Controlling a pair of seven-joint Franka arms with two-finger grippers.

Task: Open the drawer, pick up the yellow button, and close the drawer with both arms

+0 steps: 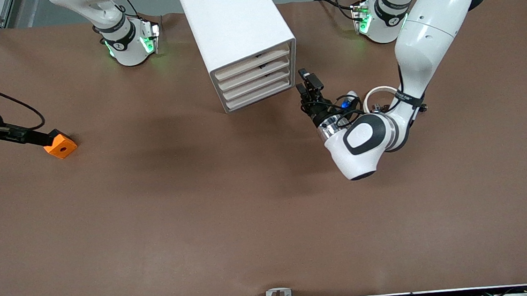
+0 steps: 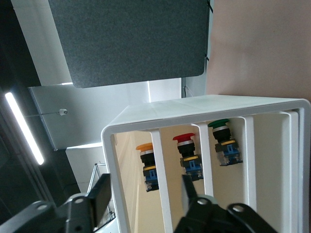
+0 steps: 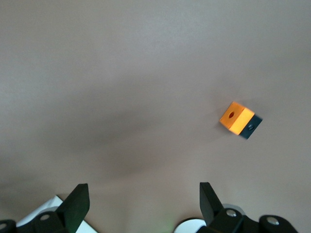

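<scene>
Early stage: cabinet compartments are open. Left gripper beside cabinet front, jaws apart, empty. Right gripper waits open over the table near the orange cube. Buttons visible inside cabinet.

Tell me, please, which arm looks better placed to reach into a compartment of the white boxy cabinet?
Probably the left: the left gripper sits beside the white boxy cabinet's open compartments. The right gripper hangs open over the table near the orange cube.
</scene>
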